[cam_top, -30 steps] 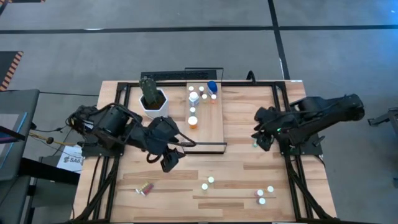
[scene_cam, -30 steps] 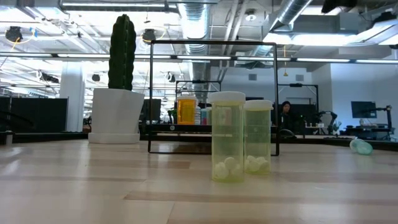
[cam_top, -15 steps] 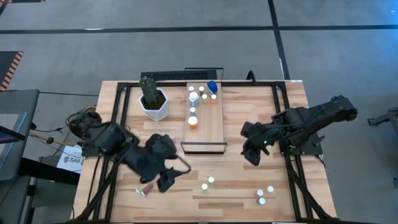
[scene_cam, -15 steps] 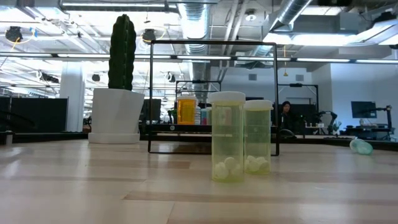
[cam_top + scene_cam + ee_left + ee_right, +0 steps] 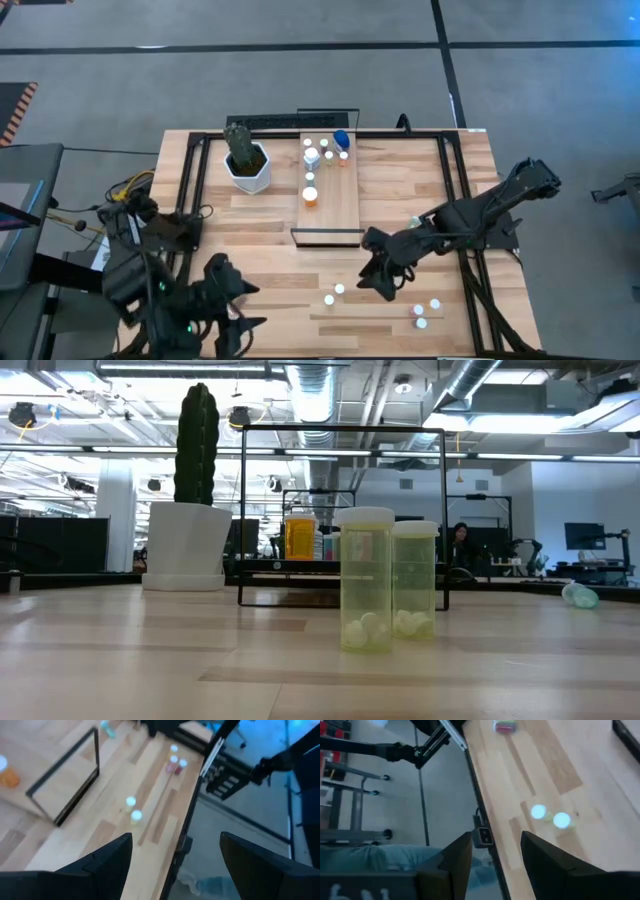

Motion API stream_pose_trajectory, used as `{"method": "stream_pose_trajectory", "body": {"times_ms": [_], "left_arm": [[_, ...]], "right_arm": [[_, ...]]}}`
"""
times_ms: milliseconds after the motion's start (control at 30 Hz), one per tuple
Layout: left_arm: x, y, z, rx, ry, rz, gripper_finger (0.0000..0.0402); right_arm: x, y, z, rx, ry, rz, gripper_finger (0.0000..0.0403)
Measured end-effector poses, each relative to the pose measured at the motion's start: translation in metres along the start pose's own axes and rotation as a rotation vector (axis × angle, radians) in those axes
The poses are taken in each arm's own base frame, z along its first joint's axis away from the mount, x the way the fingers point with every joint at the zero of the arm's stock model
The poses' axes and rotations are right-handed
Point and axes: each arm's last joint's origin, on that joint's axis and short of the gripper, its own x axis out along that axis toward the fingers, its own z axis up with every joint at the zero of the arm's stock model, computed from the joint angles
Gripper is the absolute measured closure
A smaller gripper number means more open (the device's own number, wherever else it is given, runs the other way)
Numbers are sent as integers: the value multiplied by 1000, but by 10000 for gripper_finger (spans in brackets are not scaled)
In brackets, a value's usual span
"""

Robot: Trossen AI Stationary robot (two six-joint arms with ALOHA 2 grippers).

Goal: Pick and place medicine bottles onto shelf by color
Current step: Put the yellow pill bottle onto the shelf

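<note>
Clear green bottles [image 5: 387,592] with round white caps stand together on pale wood; left gripper [image 5: 175,857] and right gripper [image 5: 495,855] are spread, empty.

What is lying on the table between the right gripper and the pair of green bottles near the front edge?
Nothing: in the high view, only bare wood separates the right gripper from the two green bottles.

Table [image 5: 400,190] is pale wood with lighter and darker planks. White pot [image 5: 247,172] with a green cactus [image 5: 239,143] at the far left. Shelf [image 5: 335,205] is light wood with a dark frame, holding an orange bottle [image 5: 310,196] and a blue one [image 5: 341,139]. Near bottles [image 5: 367,582] are pale green with white caps.
</note>
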Motion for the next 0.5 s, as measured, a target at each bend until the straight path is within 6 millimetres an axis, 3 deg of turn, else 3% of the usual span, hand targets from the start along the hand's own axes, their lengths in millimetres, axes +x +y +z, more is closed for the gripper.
{"method": "stream_pose_trajectory", "body": {"times_ms": [267, 500], "left_arm": [[14, -9, -30, -21, 70, 91, 116], [21, -19, -47, 25, 88, 106, 116]], "right_arm": [[12, 30, -12, -64, -14, 118, 212], [32, 30, -18, -275, -16, 39, 212]]}}
